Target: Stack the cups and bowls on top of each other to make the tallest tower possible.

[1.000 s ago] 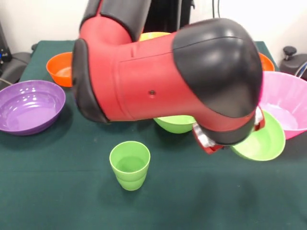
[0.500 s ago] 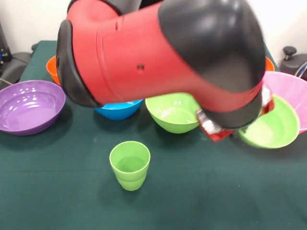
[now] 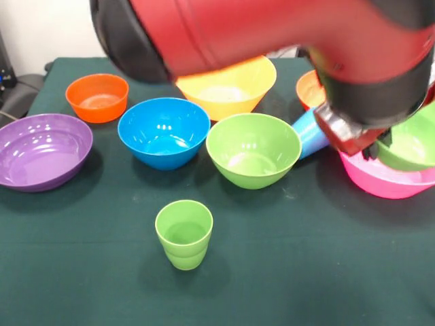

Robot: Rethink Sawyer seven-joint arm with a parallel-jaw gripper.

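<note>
Here we saw the gripper (image 3: 380,146) at the right, seemingly holding a green bowl (image 3: 411,146) above the pink bowl (image 3: 380,180), though we could not tell its grip for certain. The light blue cup (image 3: 309,134) lay tilted beside a second green bowl (image 3: 251,149). The lime green cup (image 3: 183,233) stood upright, nearest us.
</note>
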